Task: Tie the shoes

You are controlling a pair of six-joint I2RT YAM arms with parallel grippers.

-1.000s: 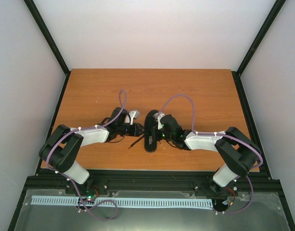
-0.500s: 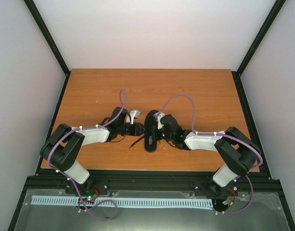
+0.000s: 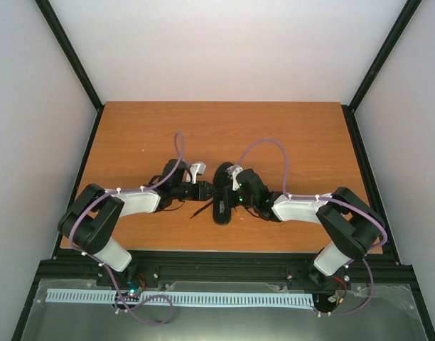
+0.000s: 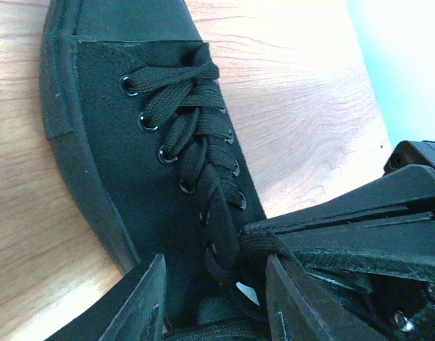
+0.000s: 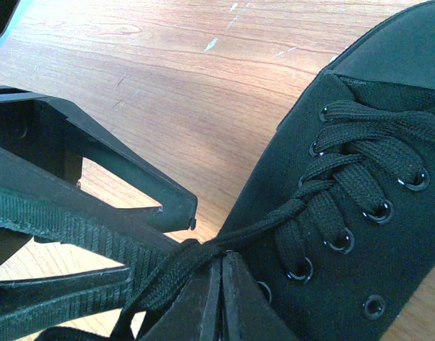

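Note:
One black low-top sneaker [image 3: 222, 193] lies mid-table with its toe toward the far side. It fills the left wrist view [image 4: 125, 142] with black laces [image 4: 196, 149] crossed up its front. My left gripper [image 4: 214, 264] is open at the shoe's left side, its jaws straddling the lowest lace crossing and touching nothing. My right gripper [image 5: 219, 257] is shut on a black lace strand [image 5: 274, 217] pulled taut from the eyelets. That strand runs on past the left gripper's fingers [image 5: 143, 195]. In the top view the left gripper [image 3: 207, 190] and right gripper [image 3: 230, 192] meet over the shoe.
The wooden table [image 3: 132, 135] has black frame rails along its sides and white walls around it. Loose lace ends [image 3: 197, 210] trail on the wood left of the shoe's heel. Purple cables loop above both wrists.

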